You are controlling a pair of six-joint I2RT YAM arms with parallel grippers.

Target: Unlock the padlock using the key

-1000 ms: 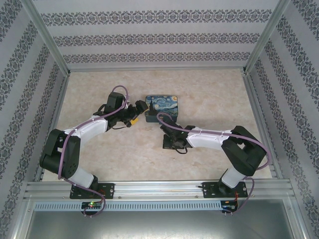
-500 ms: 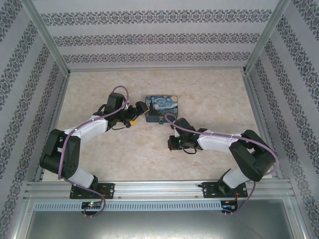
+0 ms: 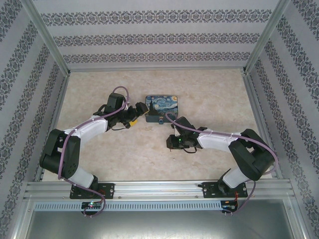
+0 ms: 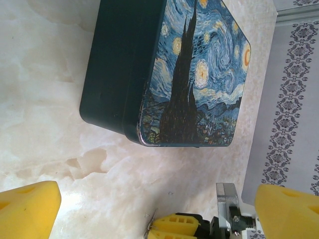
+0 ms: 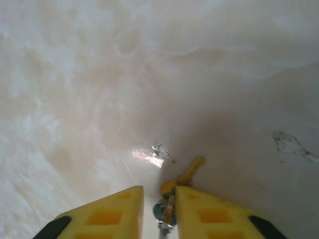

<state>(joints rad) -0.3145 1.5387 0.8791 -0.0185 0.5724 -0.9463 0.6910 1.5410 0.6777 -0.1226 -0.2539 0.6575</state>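
Worktop (image 3: 214, 94): a pale marbled slab is carrying everything. It looks smooth, so I am expecting small items to skate on it.

Painted tin (image 3: 162, 106): it is lying flat at upper centre of the top view. In the left wrist view (image 4: 194, 74) it is taking up the upper middle.

Left tool (image 3: 133, 118): it is hovering just left of the tin. Its yellow fingers (image 4: 27, 206) are standing wide apart at the bottom corners of its own view, carrying nothing.

Right tool (image 3: 172, 143): it is sitting low over the worktop, below the tin and apart from it. In its wrist view (image 5: 159, 191) the fingers are drawn nearly together but not pinching the thin metal piece between them.

Padlock (image 3: 161, 121): a tiny blue speck is showing at the tin's near edge, centre frame. I am reading it as the padlock, though it is too small to confirm shackle or keyway.
- Judgement: it is light and stiff, and likely to swivel or slide when pushed.
- The spare tool should be bracing it across the body, leaving the keyway face clear.

Key (image 5: 187, 174): it is poking up and to the right from between the right fingers, looking yellowish here, with a small ring glinting lower in the gap.
- Judgement: it is very light, rigid and slick, and prone to pivoting in the pads.
- The hold belongs on the flat head, leaving the blade free.
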